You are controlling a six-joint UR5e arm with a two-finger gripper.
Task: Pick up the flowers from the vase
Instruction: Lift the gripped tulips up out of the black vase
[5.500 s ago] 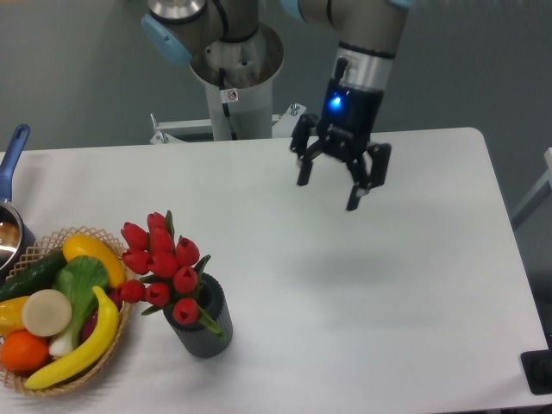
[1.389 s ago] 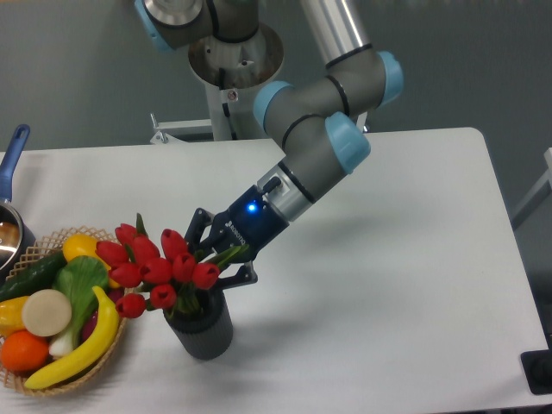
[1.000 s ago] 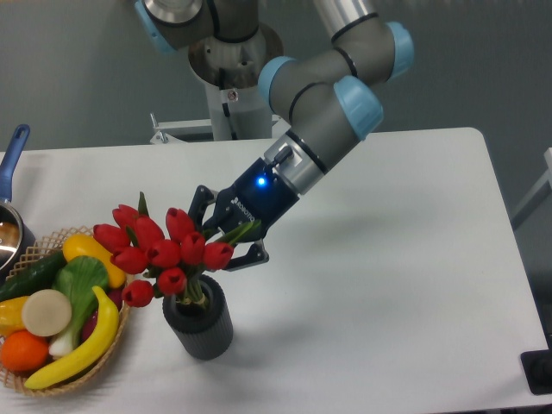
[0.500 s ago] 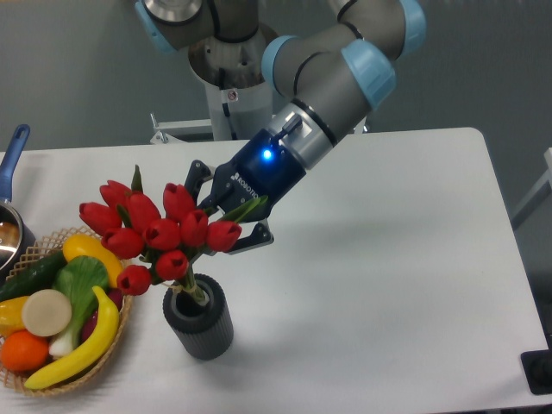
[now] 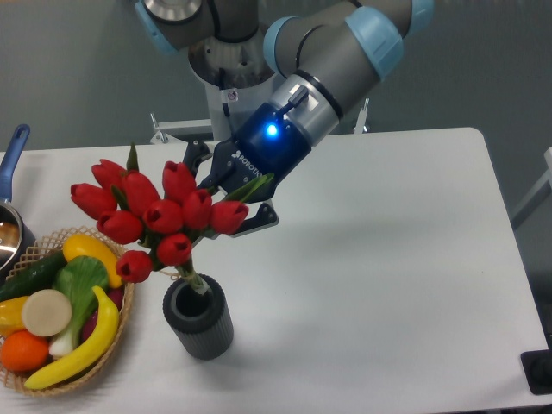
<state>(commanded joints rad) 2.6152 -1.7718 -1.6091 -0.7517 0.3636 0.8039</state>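
Observation:
The flowers (image 5: 155, 211), a bunch of red tulip buds with green leaves, hang tilted above the vase (image 5: 198, 323), and only the stem ends reach its round mouth. The vase is a dark grey ribbed cylinder standing upright on the white table. My gripper (image 5: 231, 194) comes in from the upper right and is shut on the flowers just behind the buds. A green leaf sticks out between the black fingers. The arm's blue light glows above the fingers.
A wicker basket (image 5: 110, 349) with a banana, an orange and other fruit and vegetables sits left of the vase. At the left edge there is a metal pot (image 5: 9, 235) with a blue handle. The robot's base column (image 5: 233, 95) stands behind the table.
The gripper, open over the table 5.5 s ago, came down and shut on the flowers. Over the last second it has risen, lifting the bunch up and left, its stem ends still in the mouth of the vase.

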